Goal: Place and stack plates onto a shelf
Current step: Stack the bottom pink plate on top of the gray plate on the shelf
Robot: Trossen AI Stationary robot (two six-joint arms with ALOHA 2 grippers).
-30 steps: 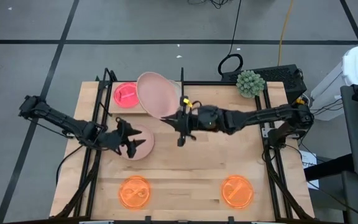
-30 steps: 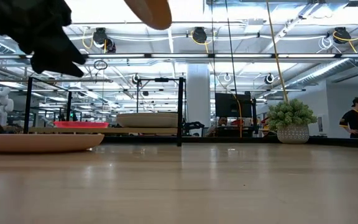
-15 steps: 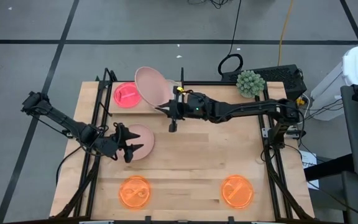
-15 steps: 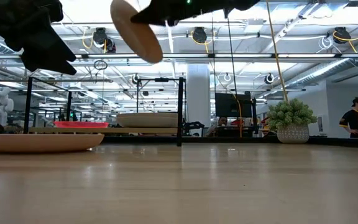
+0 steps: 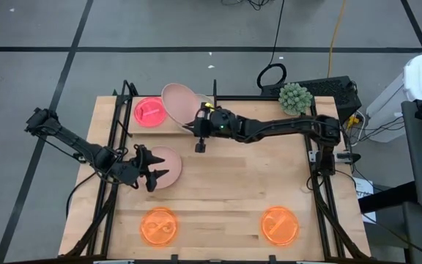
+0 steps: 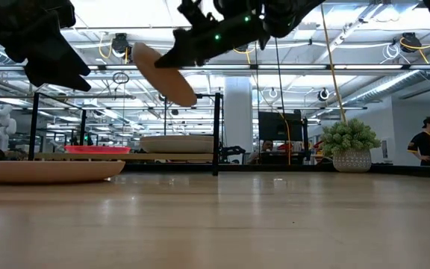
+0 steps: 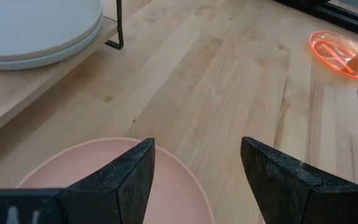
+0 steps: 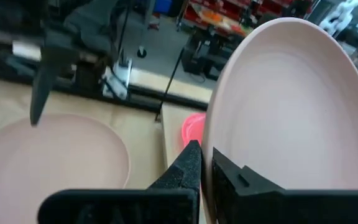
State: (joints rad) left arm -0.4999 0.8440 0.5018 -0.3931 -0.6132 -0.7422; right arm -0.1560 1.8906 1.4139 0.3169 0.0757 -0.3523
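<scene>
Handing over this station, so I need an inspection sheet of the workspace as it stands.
Surface: wooden table, no spills seen.
Job's things: pale-pink plate held tilted over the shelf; neon pink plate on shelf; second pink plate on table; two orange plates at near edge.
Clutter: potted plant.
Grippers: right tool shut on plate rim; left tool open over second pink plate.
Cables: loops behind the table.
Surroundings: person far off.
</scene>
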